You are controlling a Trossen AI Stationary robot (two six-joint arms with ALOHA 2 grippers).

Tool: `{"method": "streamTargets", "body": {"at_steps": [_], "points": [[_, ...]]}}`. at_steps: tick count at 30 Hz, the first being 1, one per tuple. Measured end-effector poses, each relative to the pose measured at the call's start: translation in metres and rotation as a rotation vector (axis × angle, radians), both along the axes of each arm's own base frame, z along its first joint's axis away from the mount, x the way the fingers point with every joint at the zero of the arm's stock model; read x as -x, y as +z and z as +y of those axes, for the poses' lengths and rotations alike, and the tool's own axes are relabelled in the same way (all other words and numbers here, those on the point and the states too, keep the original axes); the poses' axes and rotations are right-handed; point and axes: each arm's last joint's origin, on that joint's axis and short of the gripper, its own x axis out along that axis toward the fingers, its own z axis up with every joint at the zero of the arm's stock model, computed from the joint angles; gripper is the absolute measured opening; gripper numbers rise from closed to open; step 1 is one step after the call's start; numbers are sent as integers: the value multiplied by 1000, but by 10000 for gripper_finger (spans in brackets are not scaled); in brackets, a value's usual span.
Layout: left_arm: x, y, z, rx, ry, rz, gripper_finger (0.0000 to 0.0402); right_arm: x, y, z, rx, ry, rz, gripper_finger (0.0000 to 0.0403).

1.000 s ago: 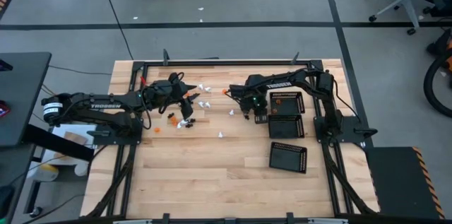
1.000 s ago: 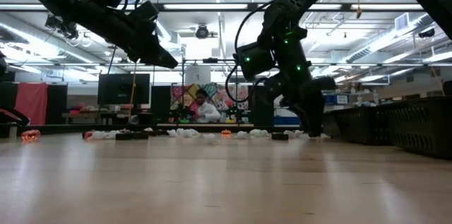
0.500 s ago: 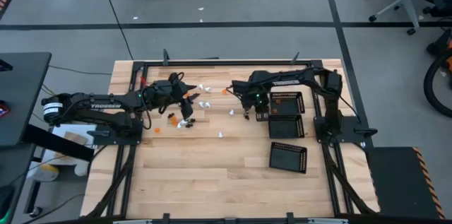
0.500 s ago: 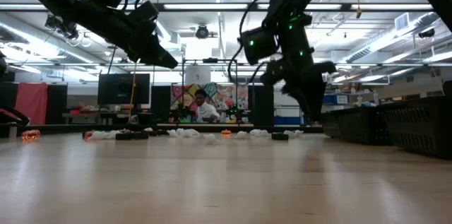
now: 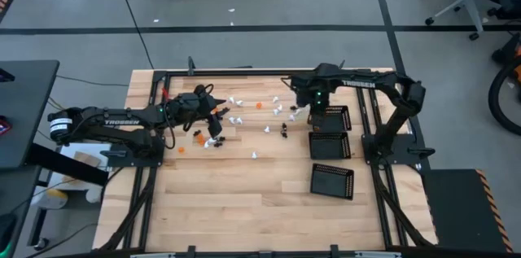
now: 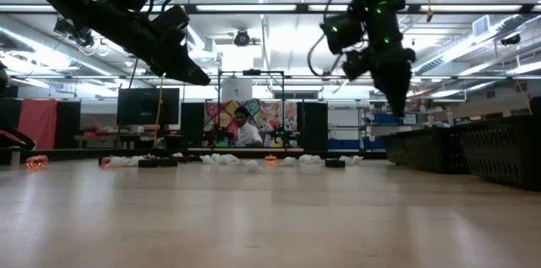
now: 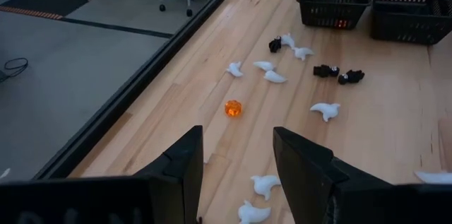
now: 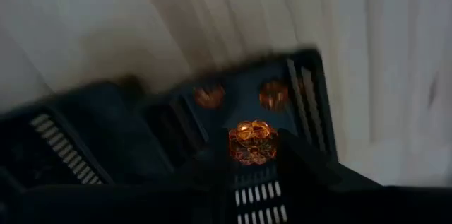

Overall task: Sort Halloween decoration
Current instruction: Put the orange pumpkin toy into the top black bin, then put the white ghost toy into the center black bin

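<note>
Between the jaws of the right gripper [image 8: 253, 155] an orange piece [image 8: 252, 141] is pinched, and it is carried above the black tray [image 8: 300, 86] nearest the far edge of the worktop, where two more orange pieces [image 8: 274, 95] already lie. In the high view this gripper [image 5: 313, 105] is seen just at the near-left corner of that tray [image 5: 338, 116], with two further trays [image 5: 331, 145] lined up behind it toward the near edge.

The left gripper [image 7: 236, 164] is held above the worktop with its jaws spread and nothing between them; in the high view it [image 5: 218, 116] hangs over the left part of the scatter.

The rest of the Halloween decoration [image 5: 236, 119] is strewn across the worktop [image 5: 244, 201] between the two arms: white pieces [image 7: 267, 72], several orange ones [image 7: 233, 108] and a few black ones [image 7: 337, 75], all lying apart from the trays.

The step in hand is judged to be the drop of the orange piece into its tray. The main risk is release too near the tray wall: the gripper is seen close to a corner, not over the middle, so the piece could strike the rim and bounce out onto the worktop or into the neighbouring tray. A piece this small might also cling to one pad when the jaws are parted, and fall late.
</note>
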Motion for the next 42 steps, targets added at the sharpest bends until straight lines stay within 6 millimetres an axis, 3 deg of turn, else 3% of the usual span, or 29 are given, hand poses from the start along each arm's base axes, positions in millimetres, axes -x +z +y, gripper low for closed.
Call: {"method": "streamTargets", "body": {"at_steps": [8, 18, 27, 37, 42], "points": [[0, 0, 0, 0, 0, 0, 157, 19, -30, -4, -26, -76, 48, 130], [0, 0, 0, 7, 3, -4, 157, 14, -15, -6, -38, -96, 28, 170], [0, 0, 0, 8, 4, -5, 157, -31, 17, 11, 208, 13, -179, 169], [0, 0, 0, 19, 9, -11, 157, -95, -14, 23, 192, 123, -290, 171], [0, 0, 0, 18, 9, -12, 157, -133, -18, 20, 249, 188, -394, 172]]}}
